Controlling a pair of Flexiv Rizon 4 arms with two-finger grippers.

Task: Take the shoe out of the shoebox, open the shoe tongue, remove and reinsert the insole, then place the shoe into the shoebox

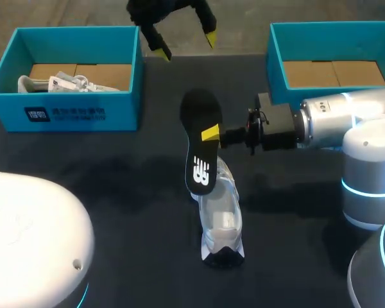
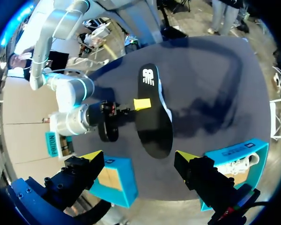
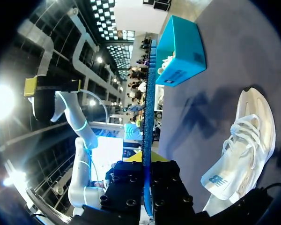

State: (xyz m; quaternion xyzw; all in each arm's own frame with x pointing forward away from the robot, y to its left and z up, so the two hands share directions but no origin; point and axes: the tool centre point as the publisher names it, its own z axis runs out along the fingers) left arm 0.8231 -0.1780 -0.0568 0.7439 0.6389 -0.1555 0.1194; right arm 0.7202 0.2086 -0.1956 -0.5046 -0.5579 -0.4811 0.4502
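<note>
shoe [image 1: 221,221]: on table, mid; long axis near–far, dark end nearest me.
insole [image 1: 202,154]: raised over shoe's far end, axis near–far, logo end near.
R gripper [image 1: 210,134]: clamped on insole edge.
L gripper [image 1: 186,45]: fingers apart, over far table edge.
L shoebox [image 1: 70,112], R shoebox [image 1: 333,42]: far corners.

The raised insole [image 1: 201,144] covers the far end of the shoe [image 1: 221,221] in the head view, and in the left wrist view it hides all but a thin white strip of it. Only one yellow tip of the right hand [image 1: 212,134] shows on the insole; the other is behind it. The left hand [image 1: 185,43] is cut off above its fingers. The near wall of the left box [image 1: 64,115] hides the lower part of a second shoe [image 1: 58,83]. The right box [image 1: 333,25] runs off the edge.
</note>
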